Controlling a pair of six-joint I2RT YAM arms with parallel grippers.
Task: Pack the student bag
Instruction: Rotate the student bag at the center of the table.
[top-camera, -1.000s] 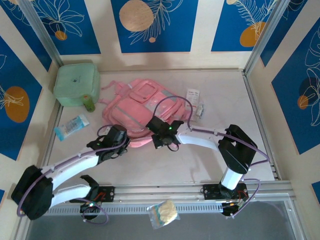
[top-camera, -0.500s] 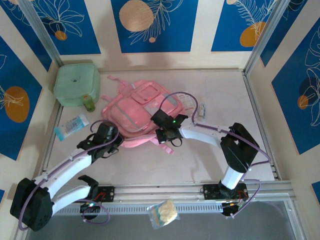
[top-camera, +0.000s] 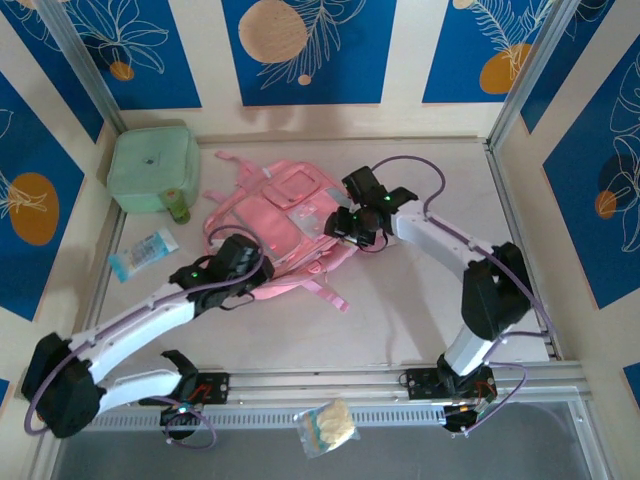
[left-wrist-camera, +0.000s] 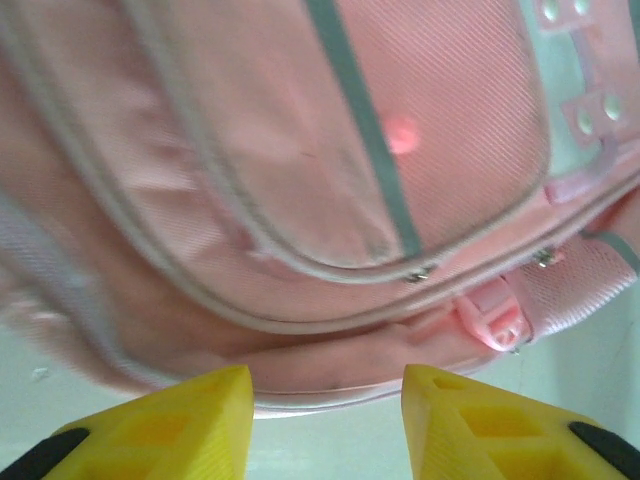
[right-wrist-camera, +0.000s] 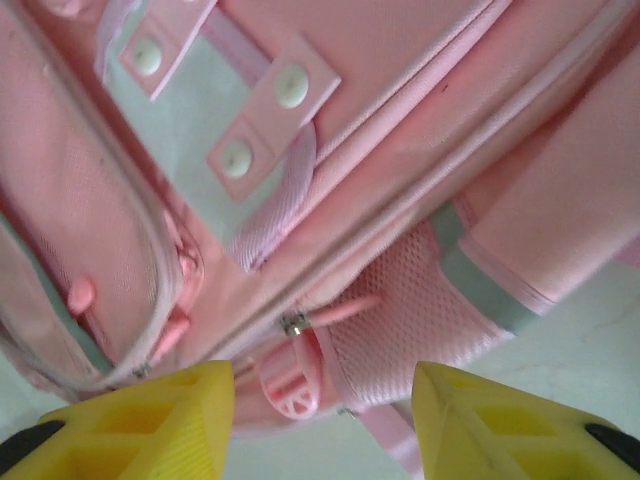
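Pale tabletop (top-camera: 420, 320) under student bag (top-camera: 270, 215), left tool (left-wrist-camera: 325, 385) and right tool (right-wrist-camera: 322, 385) both agape, empty.

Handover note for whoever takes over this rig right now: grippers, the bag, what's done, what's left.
Left gripper: open, empty, at the student bag's near-left edge.
Right gripper: open, empty, at the bag's right side by its mesh pocket.
Bag: lying flat mid-table, zips look closed.
Done: nothing visibly packed.
Left: open the bag and load it; the mint-green case and blue packet lie outside, to its left.
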